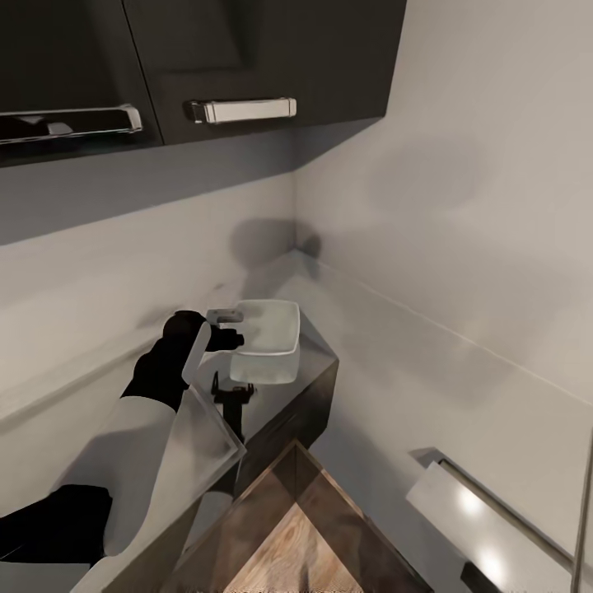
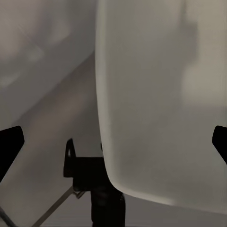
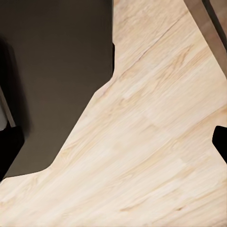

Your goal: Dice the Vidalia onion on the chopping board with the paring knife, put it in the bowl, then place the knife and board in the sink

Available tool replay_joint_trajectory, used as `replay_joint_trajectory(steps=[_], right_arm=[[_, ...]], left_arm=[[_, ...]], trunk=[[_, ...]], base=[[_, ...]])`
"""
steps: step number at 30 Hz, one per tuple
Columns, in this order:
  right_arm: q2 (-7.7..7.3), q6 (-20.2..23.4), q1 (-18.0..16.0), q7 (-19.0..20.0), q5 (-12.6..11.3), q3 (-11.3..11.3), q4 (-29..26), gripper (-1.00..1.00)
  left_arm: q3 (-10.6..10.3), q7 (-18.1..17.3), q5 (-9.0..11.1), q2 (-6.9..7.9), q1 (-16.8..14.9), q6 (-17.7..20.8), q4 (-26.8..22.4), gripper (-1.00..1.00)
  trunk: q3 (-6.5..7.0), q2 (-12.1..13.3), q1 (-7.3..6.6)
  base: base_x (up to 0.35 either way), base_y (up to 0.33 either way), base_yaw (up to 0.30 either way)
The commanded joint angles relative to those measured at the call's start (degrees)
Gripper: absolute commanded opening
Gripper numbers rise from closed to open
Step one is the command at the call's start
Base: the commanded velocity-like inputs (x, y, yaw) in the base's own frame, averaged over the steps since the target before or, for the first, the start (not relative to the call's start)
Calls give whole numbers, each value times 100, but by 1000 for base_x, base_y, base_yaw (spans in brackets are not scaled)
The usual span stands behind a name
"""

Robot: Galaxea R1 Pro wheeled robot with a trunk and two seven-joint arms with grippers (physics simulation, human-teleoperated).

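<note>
The left gripper hovers at the near rim of the white bowl, which sits at the corner end of the grey countertop; its fingers stand wide apart, holding nothing. The right gripper's fingertips, also spread, hang over pale wooden flooring. No writing is readable anywhere.

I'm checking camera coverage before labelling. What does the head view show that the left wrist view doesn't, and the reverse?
Head view alone: the dark wall cabinets with chrome handles, the room corner, the wood floor, and the left arm reaching to the bowl on the countertop. Left wrist view alone: the left gripper's dark fingers spread at the picture's edges, and the bowl's wall close up. Both share the white bowl and the grey countertop.
</note>
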Motion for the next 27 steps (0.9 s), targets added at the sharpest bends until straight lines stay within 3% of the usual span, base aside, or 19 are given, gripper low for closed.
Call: replay_joint_trajectory(steps=[1,26,27], right_arm=[[0,-17,-4,-22,60,-49,5,100],[5,-17,-4,-16,60,-49,5,100],[5,-17,-4,-16,60,-49,5,100]], left_arm=[[-8,56,58,1,-4,21,-4,100],[-9,56,53,1,-6,21,-45,100],[-9,56,51,1,-5,21,-68,-100]], trunk=[[-19,-11,3],[-235,-11,3],[-237,-11,3]], base=[[0,0,0],[0,0,0],[0,0,0]])
